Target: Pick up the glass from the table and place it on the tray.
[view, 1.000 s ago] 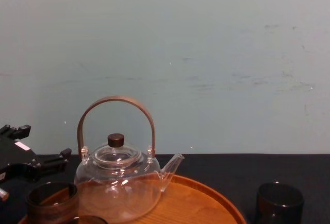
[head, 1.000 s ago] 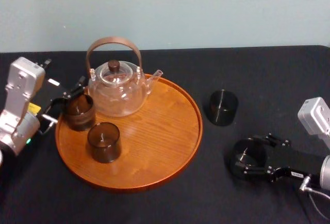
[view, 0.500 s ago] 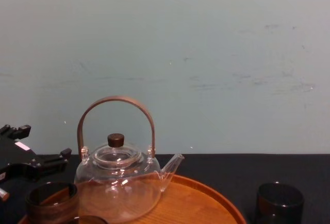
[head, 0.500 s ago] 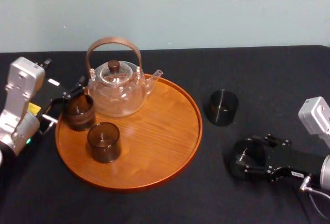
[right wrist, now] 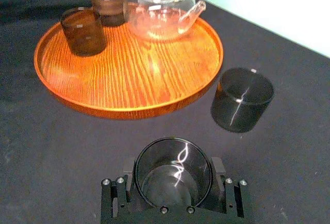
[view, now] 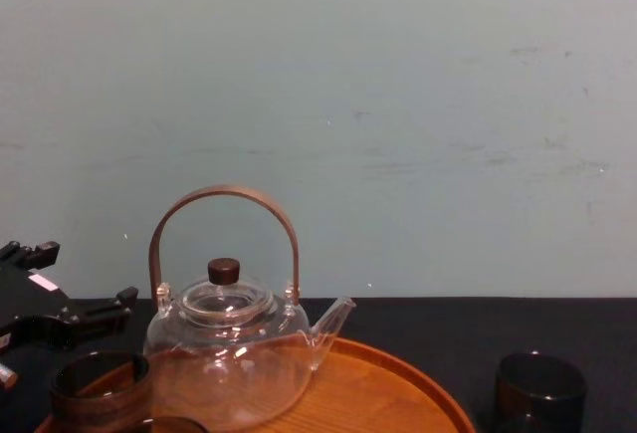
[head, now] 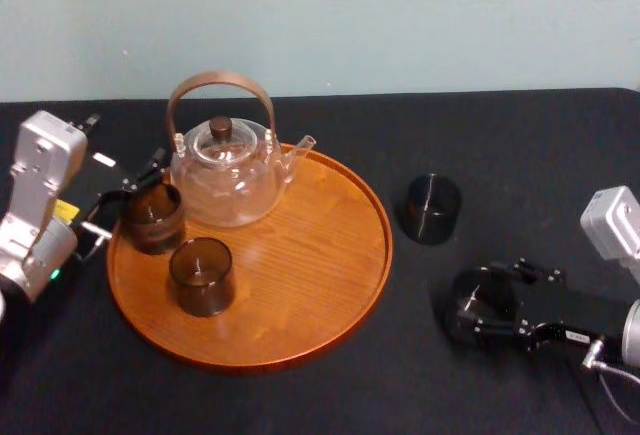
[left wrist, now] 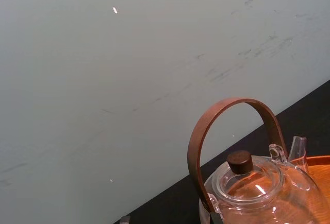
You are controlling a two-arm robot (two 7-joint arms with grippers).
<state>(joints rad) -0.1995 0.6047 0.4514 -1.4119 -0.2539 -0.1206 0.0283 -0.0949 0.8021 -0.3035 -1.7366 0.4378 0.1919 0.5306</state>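
While the glass (right wrist: 173, 175) is being clasped upright by the right gripper (head: 482, 310), with the jaws closed against its two sides, it is seemingly being borne by the table (head: 420, 385), low on the robot's right. The tray (head: 300, 265) is being shown to the gripper's left and a little farther from the robot, with its raised rim facing the glass. A lift over that rim and a leftward carry are therefore being called for, as a judgement. Bare wood is being offered on the tray's right half, the nearest part. A second glass (head: 432, 209) is being left on the table just beyond the gripper, near the tray's right rim, and is to be avoided. The tray's left side is being taken up by the teapot (head: 225, 177) and two more glasses (head: 201, 275). The left gripper (head: 128, 198) is being kept at the tray's left rim, well apart, so the right arm is being judged nearer.
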